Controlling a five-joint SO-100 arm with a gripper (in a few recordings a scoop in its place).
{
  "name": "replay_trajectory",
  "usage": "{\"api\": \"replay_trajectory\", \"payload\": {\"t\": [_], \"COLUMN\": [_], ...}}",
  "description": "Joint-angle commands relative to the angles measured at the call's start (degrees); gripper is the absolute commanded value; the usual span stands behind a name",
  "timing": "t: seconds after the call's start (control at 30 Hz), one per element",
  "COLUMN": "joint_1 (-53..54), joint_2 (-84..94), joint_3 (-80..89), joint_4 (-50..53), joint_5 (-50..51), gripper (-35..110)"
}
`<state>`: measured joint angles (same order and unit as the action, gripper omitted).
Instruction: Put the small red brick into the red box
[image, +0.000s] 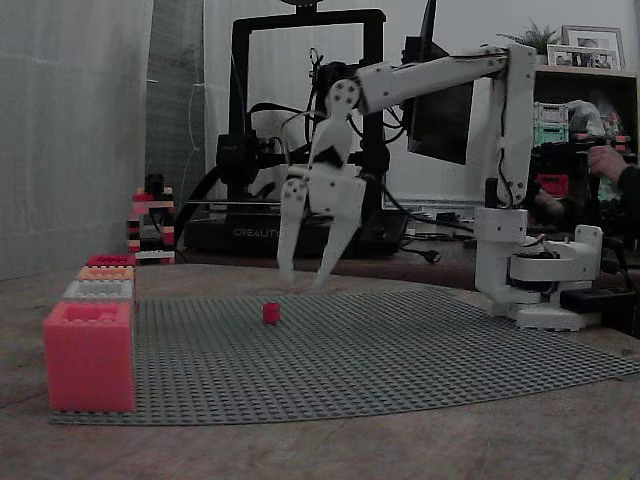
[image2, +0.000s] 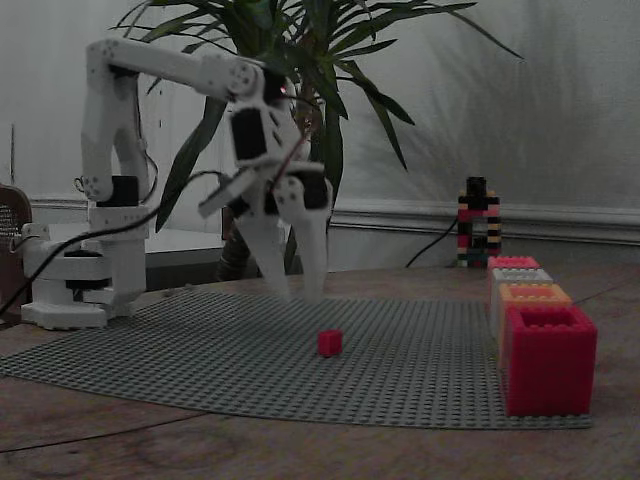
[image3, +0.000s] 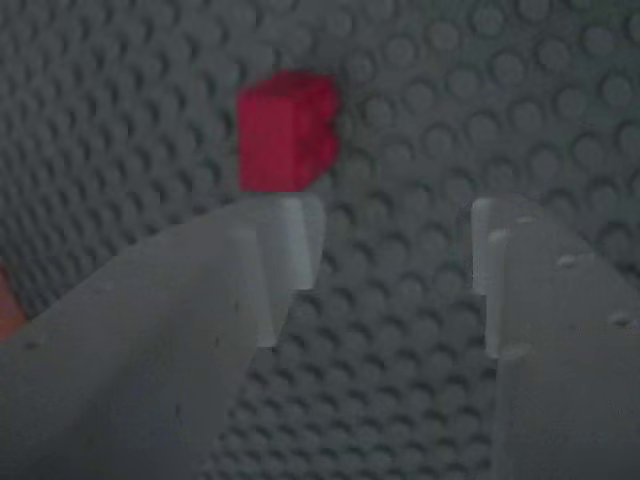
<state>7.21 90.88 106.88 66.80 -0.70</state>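
While approaching, released end effector (image: 307, 275) hovers empty; small red brick (image3: 287, 131) lies just beyond its fingertips, needing descent.

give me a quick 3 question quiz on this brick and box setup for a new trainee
1. True or false: the gripper is already shut on the small red brick.
2. In the wrist view, the brick lies nearer which finger: picture-left or picture-right?
3. The brick rests on: A) the grey studded baseplate B) a box rim C) bare table.

Key
1. False: it hangs open above the plate, brick apart.
2. Picture-left.
3. A.
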Motion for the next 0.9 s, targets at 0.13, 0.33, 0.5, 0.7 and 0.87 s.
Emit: {"api": "replay_trajectory", "payload": {"t": [0.13,0.33,0.5,0.7,0.87], "joint_1": [2.02,2.55,2.55,2.55,2.55], "joint_2": [-5.19,-8.35,-10.2,-11.43,-13.62], "joint_3": [-8.09,-9.76,-10.99,-11.43,-12.39], "joint_4": [-2.29,-4.22,-4.57,-5.1,-5.71], "joint_5": [-1.23,-1.32,-1.32,-1.23,-1.41], "gripper": [14,13,13,12,8]}}
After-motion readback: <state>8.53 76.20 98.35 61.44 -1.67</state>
